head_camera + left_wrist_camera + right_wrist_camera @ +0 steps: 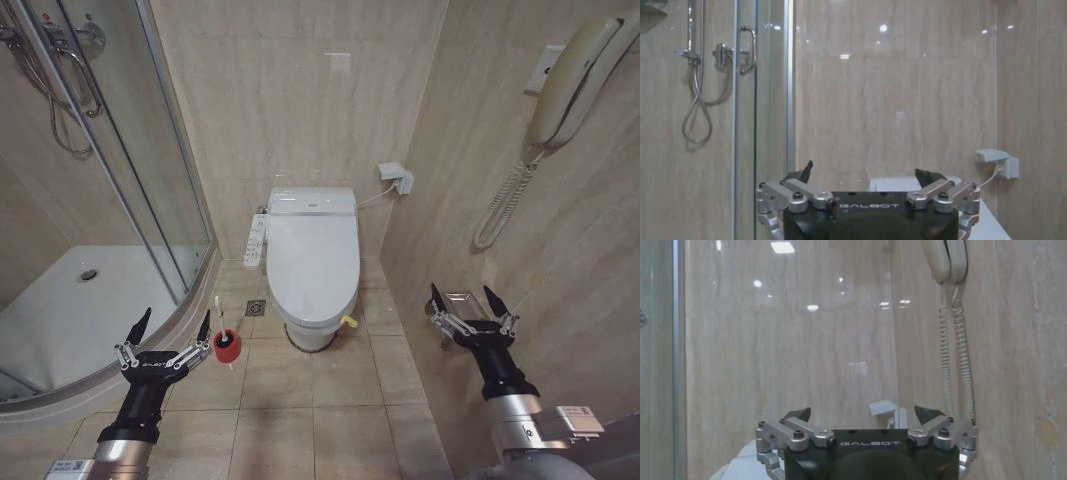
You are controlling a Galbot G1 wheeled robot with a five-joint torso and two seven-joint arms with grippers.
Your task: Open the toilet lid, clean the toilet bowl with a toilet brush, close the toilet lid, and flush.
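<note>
Since the toilet lid [313, 253] is down at the far wall, both grippers, left [171, 328] and right [468, 302], hang near with fingers spread, holding nothing. The brush [224, 335] by the shower could tip if clipped.

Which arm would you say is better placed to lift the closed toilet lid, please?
Probably the right. The small yellow strap by the glossy white oval toilet lid sits on the right gripper side. The left gripper hovers farther off, near the red brush holder. Both jaws are open.
</note>
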